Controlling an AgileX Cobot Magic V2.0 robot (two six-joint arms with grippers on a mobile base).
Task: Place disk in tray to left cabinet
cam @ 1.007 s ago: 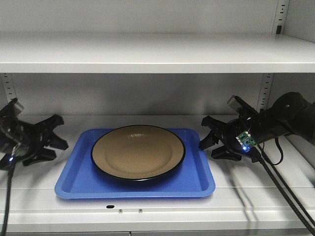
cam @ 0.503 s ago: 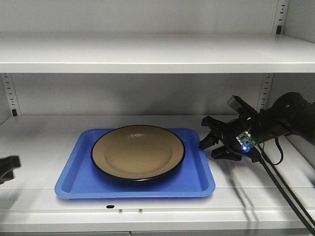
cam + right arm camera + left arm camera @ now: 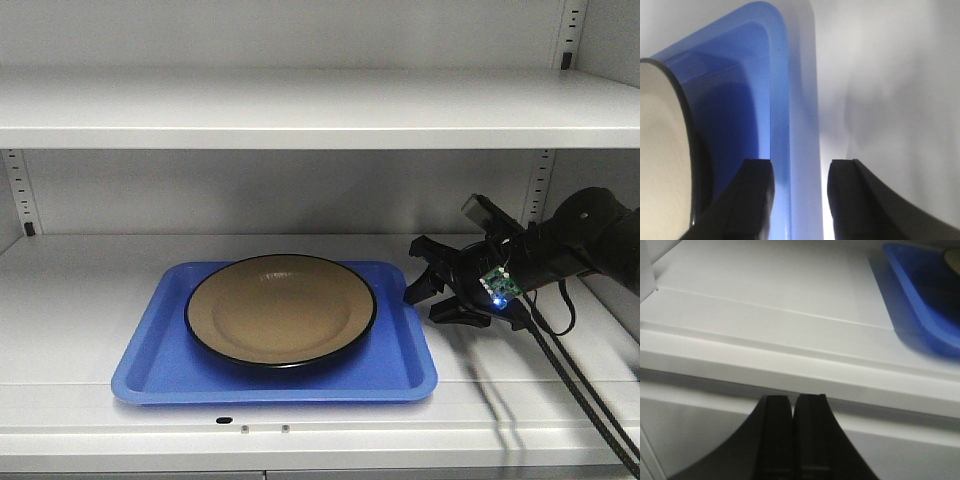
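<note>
The tan disk (image 3: 280, 308) with its black rim lies flat in the blue tray (image 3: 160, 350), which rests on a shelf (image 3: 80, 290) of the white left cabinet. My right gripper (image 3: 415, 272) hovers open just off the tray's right edge. In the right wrist view its open fingers (image 3: 799, 172) straddle the tray's rim (image 3: 785, 100) without gripping it, and the disk (image 3: 660, 150) shows at the left. My left gripper (image 3: 792, 405) is shut on nothing, below and in front of the shelf's front lip (image 3: 740, 355), with the tray's corner (image 3: 920, 305) off to the upper right.
An upper shelf (image 3: 300, 110) hangs over the tray. Slotted peg strips (image 3: 538, 190) run up the back corners. The right arm's cables (image 3: 575, 385) trail down across the shelf's front edge at the right.
The left gripper, open beside the tray's left edge a second ago, has drawn back out of the exterior view and now stands shut. The right arm, tray and disk have not moved.
</note>
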